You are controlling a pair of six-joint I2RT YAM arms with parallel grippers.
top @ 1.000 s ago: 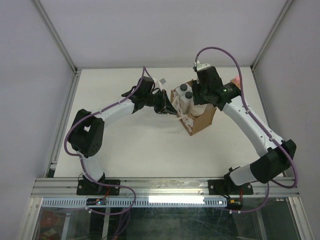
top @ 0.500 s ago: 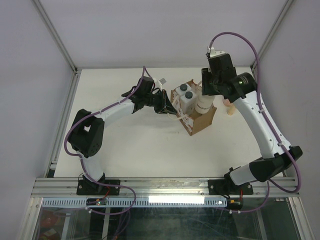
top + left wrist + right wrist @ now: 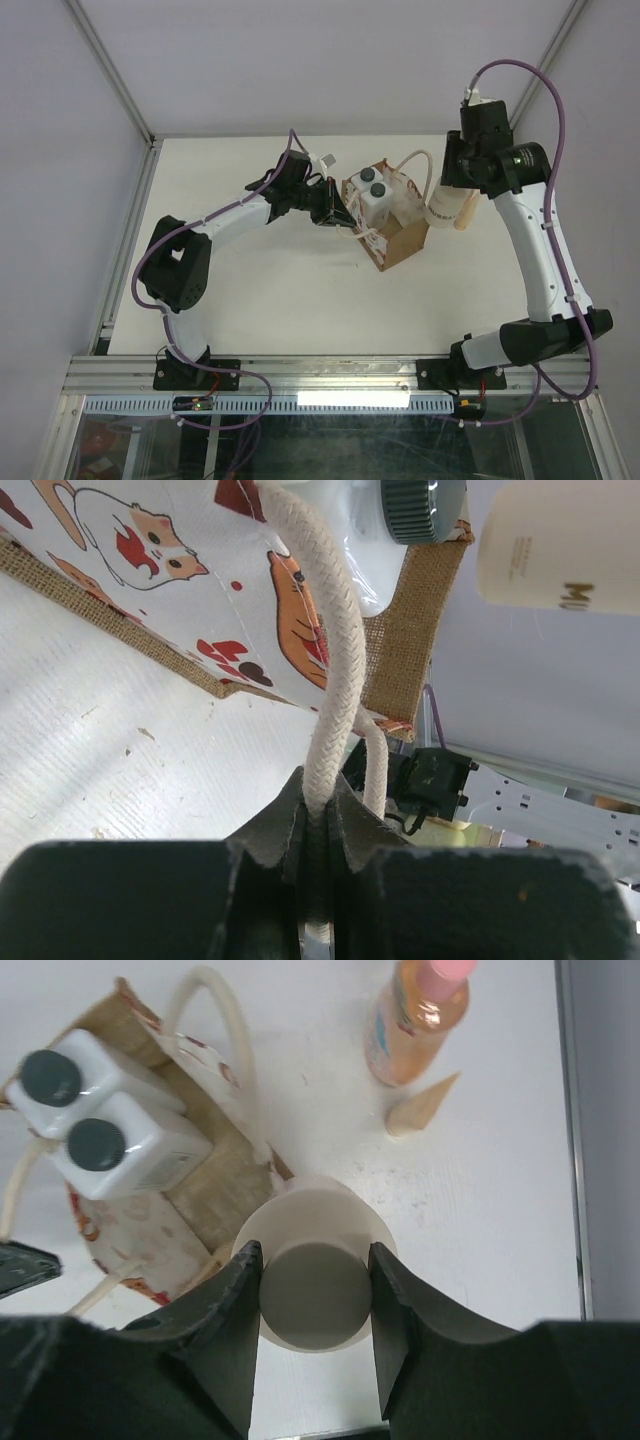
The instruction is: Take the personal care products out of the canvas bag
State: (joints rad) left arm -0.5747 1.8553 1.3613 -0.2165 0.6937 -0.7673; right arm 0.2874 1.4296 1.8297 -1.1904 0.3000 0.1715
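The canvas bag (image 3: 400,238) stands mid-table, brown with a red-and-white printed side (image 3: 150,560). My left gripper (image 3: 340,212) is shut on its cream rope handle (image 3: 335,660), with the rope pinched between the jaws. Two white squarish bottles with dark caps (image 3: 372,195) stand inside the bag (image 3: 215,1185), also seen from above (image 3: 100,1120). My right gripper (image 3: 315,1280) is shut on the cap of the cream bottle (image 3: 315,1205) and holds it in the air just right of the bag (image 3: 441,208). The peach-orange bottle with the pink cap (image 3: 418,1020) stands on the table to the right.
A small tan squeeze tube stands beside the peach-orange bottle. The table's right edge and frame rail (image 3: 570,1140) run close behind it. The bag's second loop handle (image 3: 415,170) arches up toward the right arm.
My right gripper has lifted the cream bottle up out of the bag and carried it to the right. The left gripper has kept hold of the handle, almost still.
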